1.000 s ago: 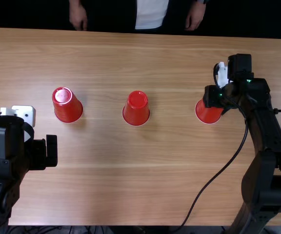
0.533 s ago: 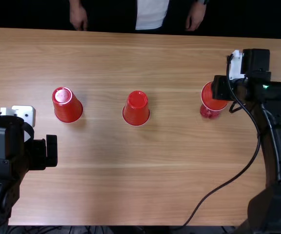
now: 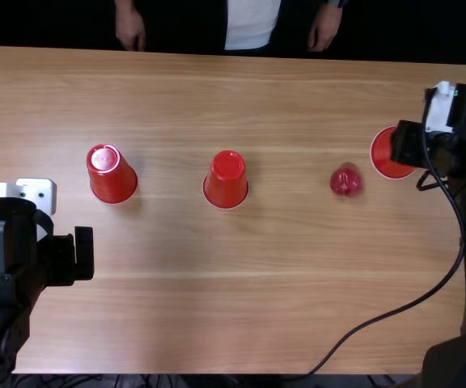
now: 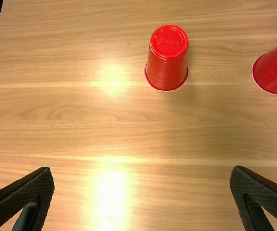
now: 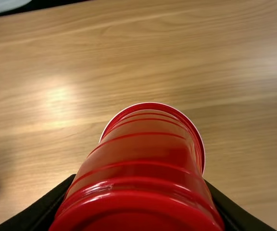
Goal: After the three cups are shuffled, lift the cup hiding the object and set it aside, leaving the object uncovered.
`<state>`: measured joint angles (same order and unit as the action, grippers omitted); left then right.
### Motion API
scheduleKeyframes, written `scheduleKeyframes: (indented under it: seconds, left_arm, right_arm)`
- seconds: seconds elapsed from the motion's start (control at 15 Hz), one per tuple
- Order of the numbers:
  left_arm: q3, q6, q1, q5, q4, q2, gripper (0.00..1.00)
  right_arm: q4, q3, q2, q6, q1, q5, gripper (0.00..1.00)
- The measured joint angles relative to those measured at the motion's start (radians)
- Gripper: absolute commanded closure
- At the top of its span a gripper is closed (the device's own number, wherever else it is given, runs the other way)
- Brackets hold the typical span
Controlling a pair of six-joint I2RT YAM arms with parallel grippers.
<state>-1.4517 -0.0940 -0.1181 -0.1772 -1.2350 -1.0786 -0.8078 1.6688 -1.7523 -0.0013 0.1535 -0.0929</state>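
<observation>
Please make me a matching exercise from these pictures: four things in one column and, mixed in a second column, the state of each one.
Column one
1. right cup
2. small red object
3. middle cup
4. left gripper

Column two
a. stands upside down, touched by no gripper
b. open, holding nothing
c. held in the right gripper
d. lies uncovered on the table

Pairs: 1-c, 2-d, 3-a, 4-b

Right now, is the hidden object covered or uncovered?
Uncovered: the red object lies bare on the table, apart from the cup gripped in the right hand.
</observation>
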Motion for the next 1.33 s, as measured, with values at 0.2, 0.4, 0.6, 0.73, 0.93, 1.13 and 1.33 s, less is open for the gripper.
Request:
scheduleKeyframes:
  seconds: [0.2,0.4,0.6,0.73,0.93,1.13,1.33]
  left_arm:
    - [0.0,-0.001,-0.011,0.001,0.0,0.0,0.0]
    - [0.0,-0.001,-0.02,0.001,0.0,0.0,0.0]
    - [0.012,0.0,-0.02,0.002,-0.001,0.0,0.0]
    - [0.012,-0.001,-0.02,0.001,0.0,0.0,0.0]
    - [0.012,-0.001,-0.02,0.001,0.0,0.0,0.0]
    - [0.012,0.0,-0.02,0.002,0.0,0.0,0.0]
    - [0.013,-0.001,-0.02,0.001,0.0,0.0,0.0]
  right_arm:
    - [-0.003,-0.003,0.032,0.0,0.066,0.0,1.0]
    - [0.0,-0.088,0.06,0.0,0.15,0.002,1.0]
    - [0.001,-0.164,0.071,0.0,0.21,0.004,1.0]
    - [0.009,-0.215,0.071,0.0,0.242,0.004,1.0]
    - [0.012,-0.288,0.071,0.0,0.255,0.005,1.0]
    - [0.013,-0.346,0.071,0.0,0.255,0.005,1.0]
    - [0.015,-0.385,0.068,0.0,0.255,0.005,1.0]
